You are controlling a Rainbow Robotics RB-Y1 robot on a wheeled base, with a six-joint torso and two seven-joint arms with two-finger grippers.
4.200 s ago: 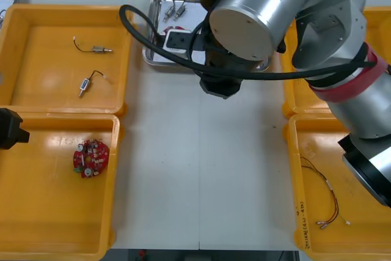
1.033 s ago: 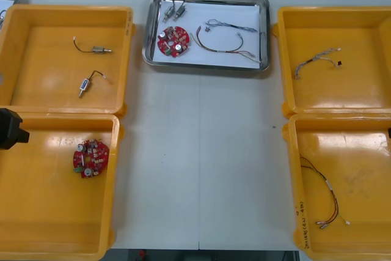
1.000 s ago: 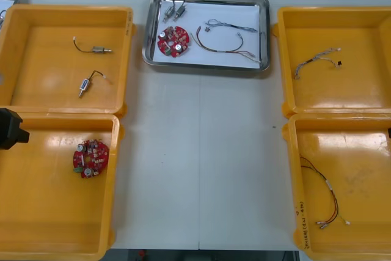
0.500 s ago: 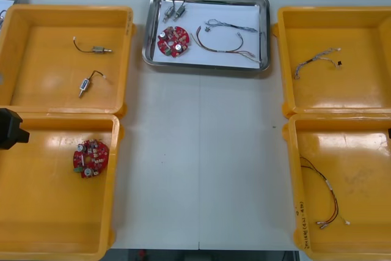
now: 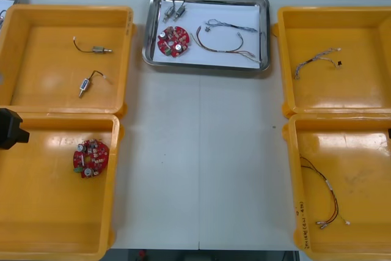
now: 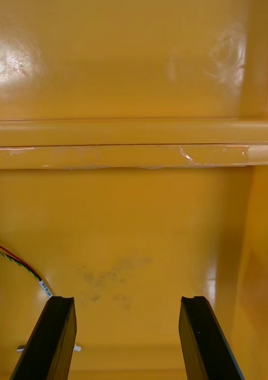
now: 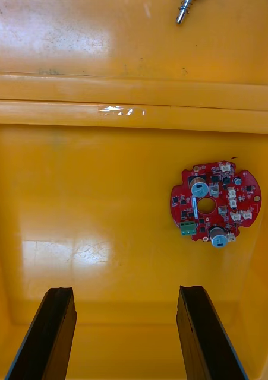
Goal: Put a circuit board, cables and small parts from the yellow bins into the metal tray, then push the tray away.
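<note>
Tray [image 5: 264, 29]: at the far edge of the bench [image 5: 201, 169], between the two pairs of bins, white inside. The front view shows its contents.
- board [image 5: 172, 41], left of centre
- two parts [image 5: 173, 10], in the far left corner
- cables [image 5: 223, 42], looped across the middle and right

Far left bin [image 5: 61, 9]: two wired parts [image 5: 98, 49], lying apart from each other.

Near left bin [image 5: 116, 169]: second board [image 5: 91, 158], towards the inner wall.

Far right bin [image 5: 330, 10]: pale cable [image 5: 316, 60].

Near right bin [image 5: 293, 169]: red cable [image 5: 327, 197].

Left claw [image 7: 125, 332]: its wrist view shows the fingers spread with nothing between them, above the floor of the near left bin. The second board [image 7: 216, 200] lies beyond one finger, not touching it. A part's tip [image 7: 185, 9] shows past the bin wall.

Right claw [image 6: 125, 338]: its wrist view shows the fingers spread and empty, above the floor of the near right bin. The red cable's end [image 6: 21, 264] lies just beside one finger.

Edges: the tray's far rim is near the bench's far edge, and its sides stand a little apart from the far bins. A broad bare strip of bench runs from the tray's near rim to the bench's near edge.
</note>
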